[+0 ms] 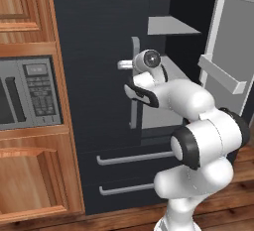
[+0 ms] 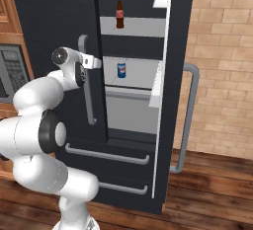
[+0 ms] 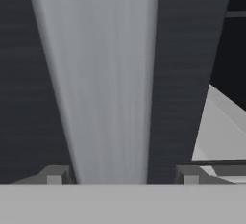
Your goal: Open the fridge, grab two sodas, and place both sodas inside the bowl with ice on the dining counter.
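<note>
A microwave [image 1: 30,92] is sitting in wood cabinets at left. Beside it, the black fridge [image 2: 49,21] is standing with its right door [image 2: 173,76] swung open. The gripper [image 3: 120,175] is reaching at the left door's handle [image 3: 103,83], fingers [image 3: 54,175] straddling the bar with gaps showing, not yet clamping. Inside, a bottle [image 2: 119,14] is standing on the upper shelf and a blue can [image 2: 121,70] on the shelf below.

Matt black fridge [image 2: 54,17], brushed grey metal handle [image 3: 101,83].

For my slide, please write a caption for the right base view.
End effector at the left door's grey handle of the fridge; right door open, blue can and brown bottle shelved.
</note>
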